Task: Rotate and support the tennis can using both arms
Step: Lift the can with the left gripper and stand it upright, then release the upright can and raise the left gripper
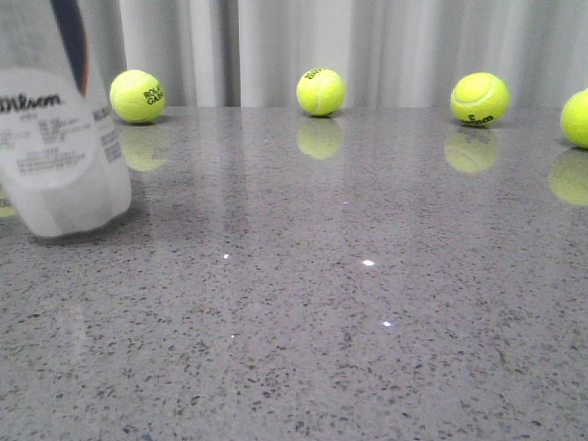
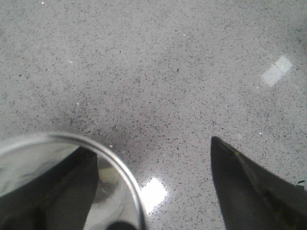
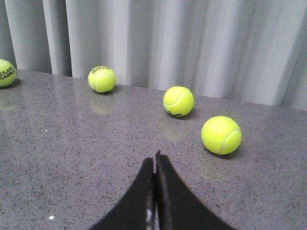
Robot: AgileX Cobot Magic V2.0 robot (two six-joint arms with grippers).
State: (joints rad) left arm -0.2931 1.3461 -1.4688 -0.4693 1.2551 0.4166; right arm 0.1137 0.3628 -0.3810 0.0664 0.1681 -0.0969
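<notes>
The tennis can [image 1: 57, 138], clear plastic with a white Wilson label, stands tilted to the left on the table at the near left of the front view. In the left wrist view I look down on its silver rim [image 2: 122, 172]. My left gripper [image 2: 151, 143] is open. One finger [image 2: 57, 191] shows inside the circle of the rim, and I cannot tell whether it is in the can or seen through it. The other finger [image 2: 249, 187] is well apart from the can. My right gripper [image 3: 156, 157] is shut and empty above the table. Neither arm shows in the front view.
Several yellow tennis balls lie along the back of the grey speckled table [image 1: 349, 303]: one by the can [image 1: 138, 96], one mid-table [image 1: 321, 91], one to the right [image 1: 480, 98]. In the right wrist view the nearest ball [image 3: 221, 134] lies just ahead and to the right. A grey curtain [image 1: 386, 46] hangs behind.
</notes>
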